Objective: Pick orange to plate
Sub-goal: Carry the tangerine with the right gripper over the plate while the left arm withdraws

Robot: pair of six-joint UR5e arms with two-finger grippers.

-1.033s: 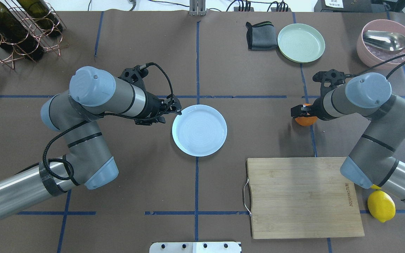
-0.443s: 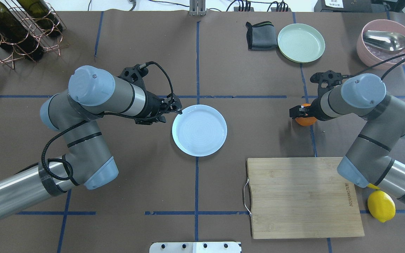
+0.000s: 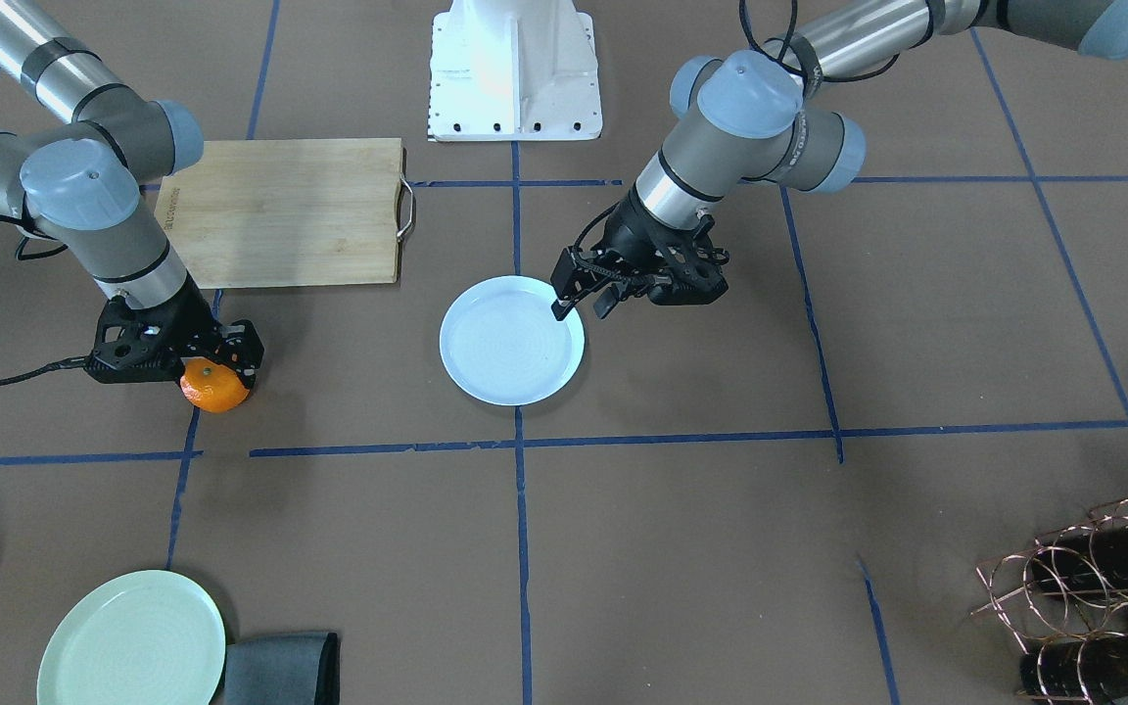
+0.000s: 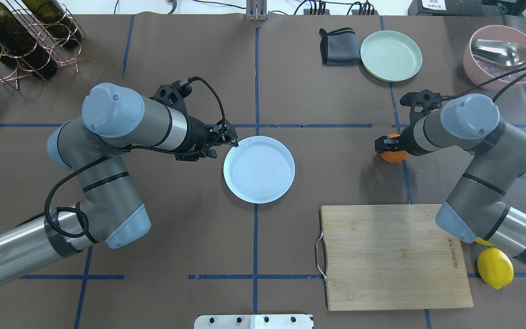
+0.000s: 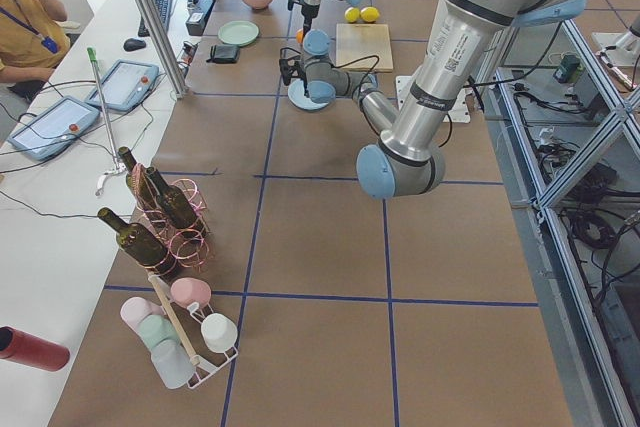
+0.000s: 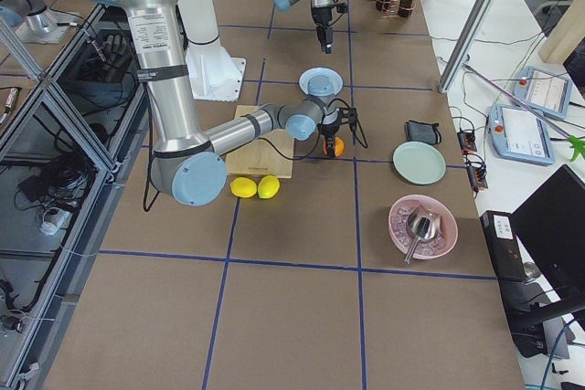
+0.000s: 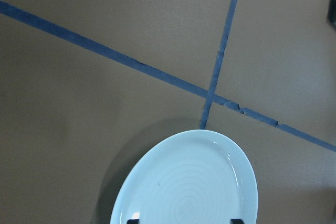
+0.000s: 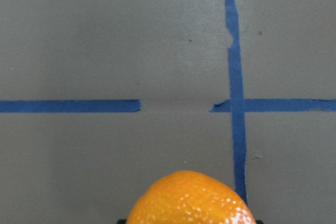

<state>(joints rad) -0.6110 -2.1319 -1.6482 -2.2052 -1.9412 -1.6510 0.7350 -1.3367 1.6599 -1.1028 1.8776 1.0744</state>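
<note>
Overhead exterior view: your right gripper (image 4: 390, 149), clamped on the orange (image 4: 393, 156), is still low over the table, so the carry has not yet begun. The left gripper (image 3: 581, 305) hangs open.

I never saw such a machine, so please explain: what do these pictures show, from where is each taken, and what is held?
A robot with two grey arms, each ending in a two-finger gripper, stands at a brown table. One camera looks down from behind it, one faces it across the table, two stand at the table's ends, and one sits on each wrist. On the table lie a glossy white round plate, a wooden cutting board, a pale green plate, a dark folded cloth, a pink bowl with a metal spoon and yellow lemons. The right gripper is closed on a small bright orange mandarin. The left gripper, open and empty, hovers at the white plate's rim.
</note>
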